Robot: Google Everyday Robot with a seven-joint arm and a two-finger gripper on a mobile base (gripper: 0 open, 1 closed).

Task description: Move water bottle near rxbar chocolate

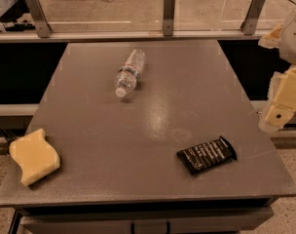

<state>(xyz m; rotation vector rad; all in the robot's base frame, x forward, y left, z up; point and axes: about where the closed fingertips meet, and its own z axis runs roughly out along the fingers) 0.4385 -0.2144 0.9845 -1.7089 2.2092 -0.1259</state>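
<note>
The water bottle [129, 72] lies on its side on the far middle of the grey table [153, 126], its white cap pointing toward the camera. The rxbar chocolate [207, 154], a flat black bar with white lettering, lies at the table's front right. My gripper [283, 104] hangs at the right edge of the view, past the table's right side, far from the bottle and above and right of the bar. It holds nothing that I can see.
A wavy yellow sponge [34, 155] lies at the table's front left corner. A glass railing with metal posts [169, 12] runs behind the table's far edge. Dark gaps flank the table on both sides.
</note>
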